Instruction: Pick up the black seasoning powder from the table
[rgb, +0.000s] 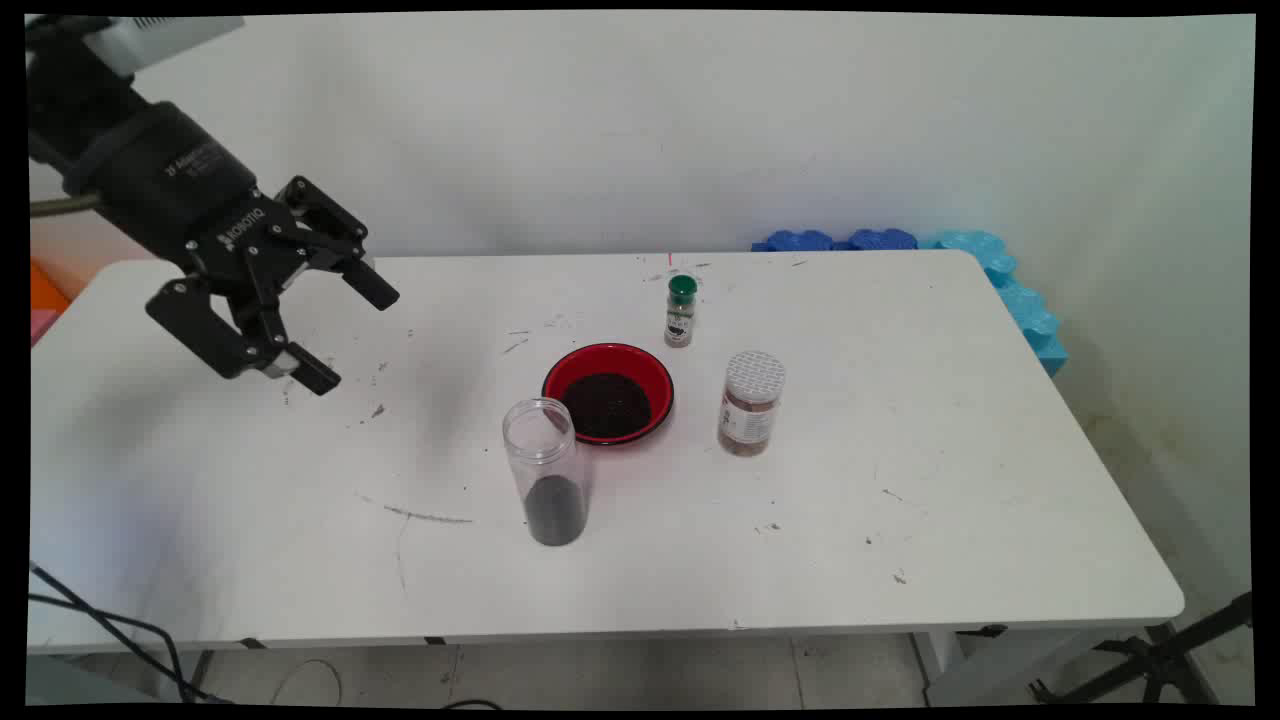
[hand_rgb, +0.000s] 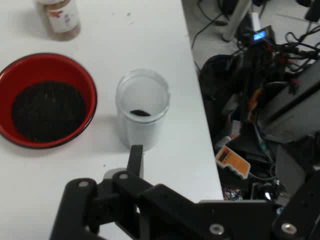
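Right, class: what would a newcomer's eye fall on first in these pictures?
The black pincer hangs open above the table's left side, holding nothing. Mid-table sits a red bowl of dark grains, with a clear open jar in front holding dark grains at its bottom. Two capped jars stand nearby.

Gripper (rgb: 356, 333), fingers spread and empty, above table (rgb: 1000, 480), left of clear jar (rgb: 545, 470) and red bowl (rgb: 608, 392).

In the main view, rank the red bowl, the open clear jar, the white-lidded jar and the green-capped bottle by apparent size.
1. Red bowl, widest
2. Open clear jar, tallest, also nearest the camera
3. White-lidded jar
4. Green-capped bottle, smallest but farthest back
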